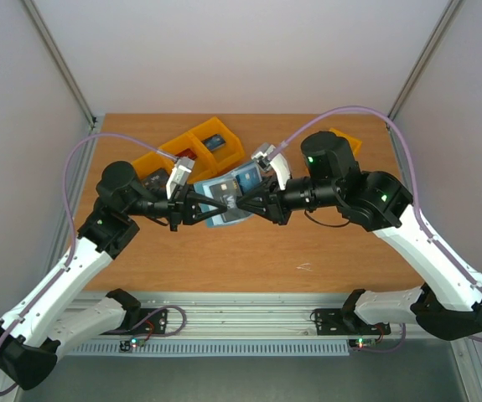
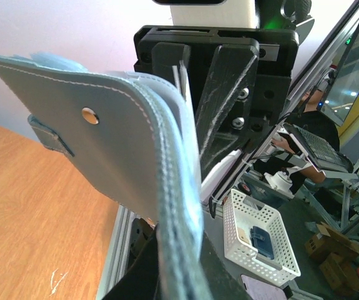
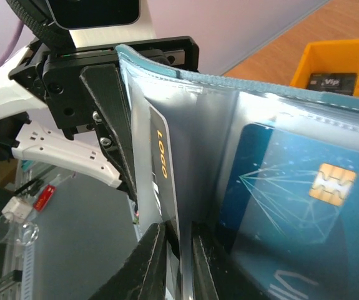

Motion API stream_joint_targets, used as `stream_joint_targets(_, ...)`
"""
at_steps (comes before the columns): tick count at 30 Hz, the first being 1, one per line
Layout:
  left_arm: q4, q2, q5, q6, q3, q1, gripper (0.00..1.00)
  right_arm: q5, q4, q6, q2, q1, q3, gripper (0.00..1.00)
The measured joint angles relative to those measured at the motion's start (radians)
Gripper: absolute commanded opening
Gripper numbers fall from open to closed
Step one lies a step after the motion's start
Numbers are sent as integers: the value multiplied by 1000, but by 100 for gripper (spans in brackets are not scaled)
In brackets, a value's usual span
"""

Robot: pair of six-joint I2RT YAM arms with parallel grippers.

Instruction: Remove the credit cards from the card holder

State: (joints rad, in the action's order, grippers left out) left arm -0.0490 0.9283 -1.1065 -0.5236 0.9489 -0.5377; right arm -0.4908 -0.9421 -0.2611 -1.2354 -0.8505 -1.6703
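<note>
Both clamped: L gripper point(image 2: 176, 270) on wallet point(image 2: 98, 144) edge, R gripper point(image 3: 176, 245) on grey card point(image 3: 157, 164) inside wallet. Risk: pocket pinched too, wallet yanked loose.

At the left of the left wrist view, the card holder point(image 2: 104, 150) is showing grey-teal with pale stitching. Inside, a blue card point(image 3: 291, 200) is displaying thin white lines and a gold chip, and a dark grey card point(image 3: 157, 162) is bearing orange letters. In the top view's upper left, orange bins point(image 1: 224, 127) are standing out against the brown woodgrain table point(image 1: 308, 260).

Orange bins point(image 1: 192, 149) cluster on the wooden table point(image 1: 324, 260) just beyond the left gripper point(image 1: 209, 206) — another orange bin point(image 1: 347, 136) sits behind the right gripper point(image 1: 242, 203).
</note>
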Motion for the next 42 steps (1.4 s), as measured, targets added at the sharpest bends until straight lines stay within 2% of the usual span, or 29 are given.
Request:
stream_joint_targets(1,0,0,0,0,-1,0,0,-8,2,1,-4,0,-1,2)
stream_joint_targets(4,4,0,2,0,-3,5,2,-38,11,7,-11,1,-1,1)
stream_joint_targets(6,3,0,2,0,-3,5,10,-49,13,8,-8,3,-1,1)
stream_joint_targets(8,-1,0,1,1,-3,4,13,-51,16,8,-3,3,1,1)
stream_joint_targets(14,-7,-1,0,3,-3,0,16,-19,8,-2,19,3,7,1)
stream_joint_targets(16,-8,-1,0,3,-3,0,15,-7,7,-5,28,5,7,1)
stream_joint_targets(22,-7,-2,3,2,-5,-1,1,10,-5,-13,44,10,7,1)
stream_joint_targets(36,4,-5,4,1,-16,-1,0,89,-111,-47,84,39,-23,1)
stream_joint_targets(42,124,-16,73,58,-23,-2,0,256,-206,-50,106,102,-50,1)
